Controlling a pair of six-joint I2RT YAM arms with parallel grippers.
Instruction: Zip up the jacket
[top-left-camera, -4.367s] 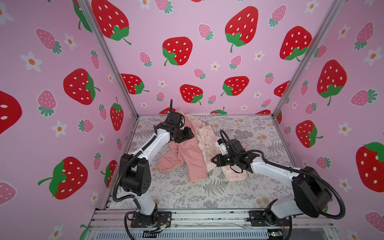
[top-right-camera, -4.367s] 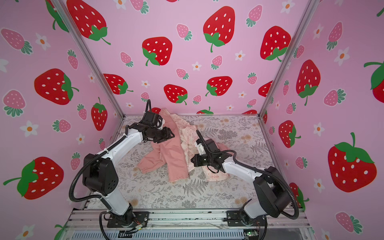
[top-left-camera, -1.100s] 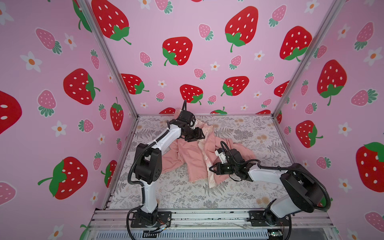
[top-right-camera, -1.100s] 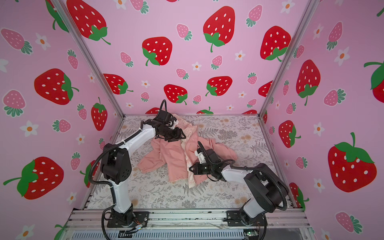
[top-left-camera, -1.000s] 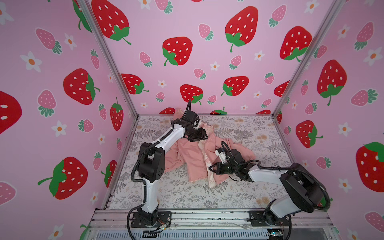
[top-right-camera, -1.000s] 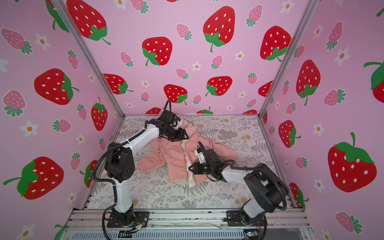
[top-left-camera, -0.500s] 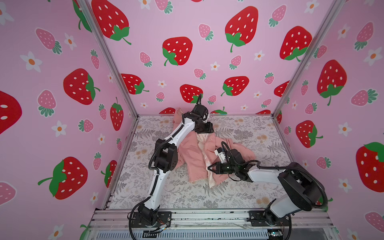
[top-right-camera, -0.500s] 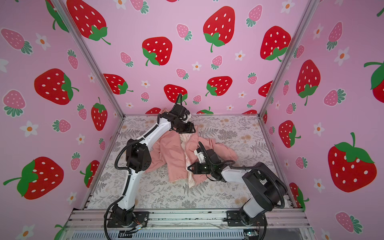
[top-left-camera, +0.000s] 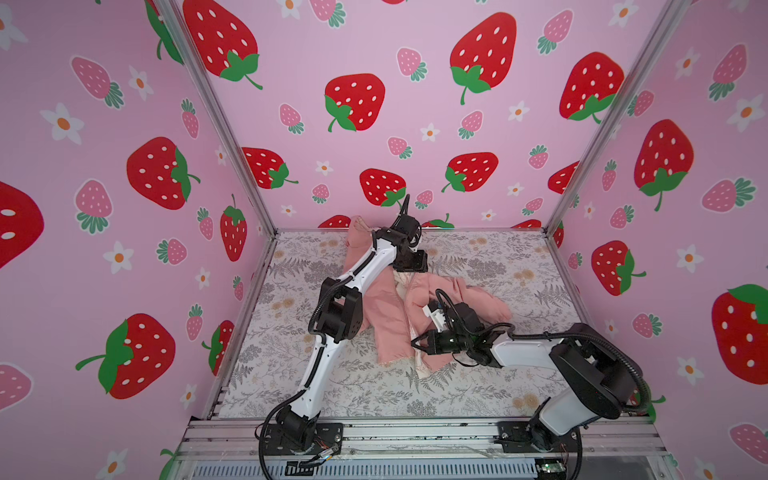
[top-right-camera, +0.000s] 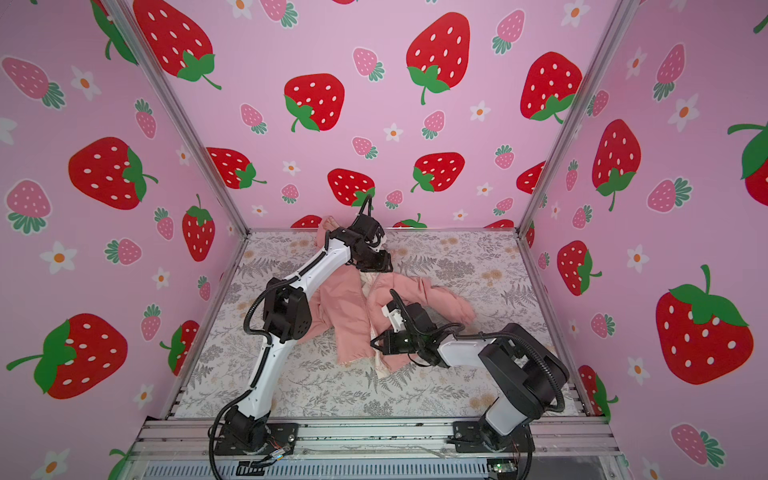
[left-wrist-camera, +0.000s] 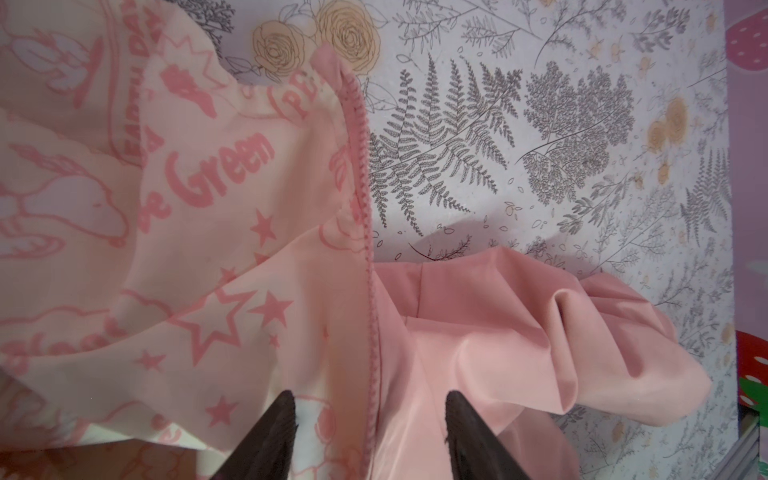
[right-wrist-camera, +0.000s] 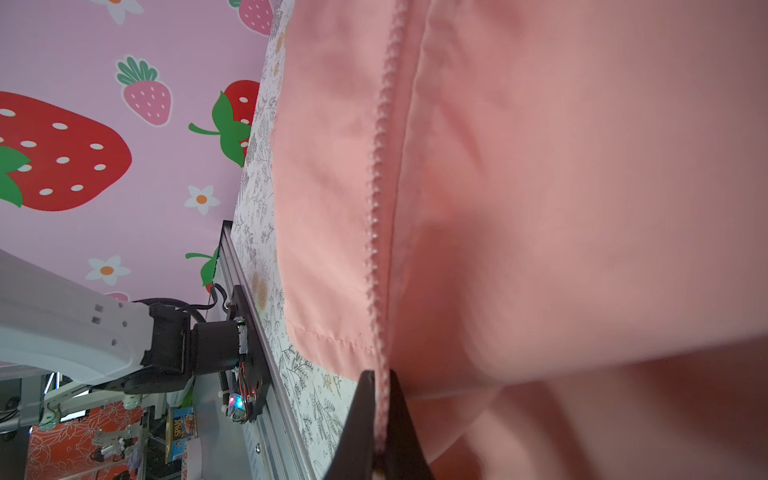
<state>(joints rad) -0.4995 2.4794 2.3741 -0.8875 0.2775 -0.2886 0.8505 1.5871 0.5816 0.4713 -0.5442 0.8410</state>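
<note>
Both top views look down from high above the front rail (top-left-camera: 415, 434) toward the back wall (top-left-camera: 432, 50), sharing the whole worktop (top-left-camera: 478, 257). The left wrist camera hangs close above the jacket (left-wrist-camera: 249, 291), facing down onto it; the right wrist camera, rolled sideways, sits very near its fabric

The table (top-left-camera: 478, 266), covered in a grey fern-and-flower print, carries one item directly on its surface: a salmon-pink jacket (top-left-camera: 386, 320), lying crumpled and unzipped near the middle, cream lining exposed.
</note>
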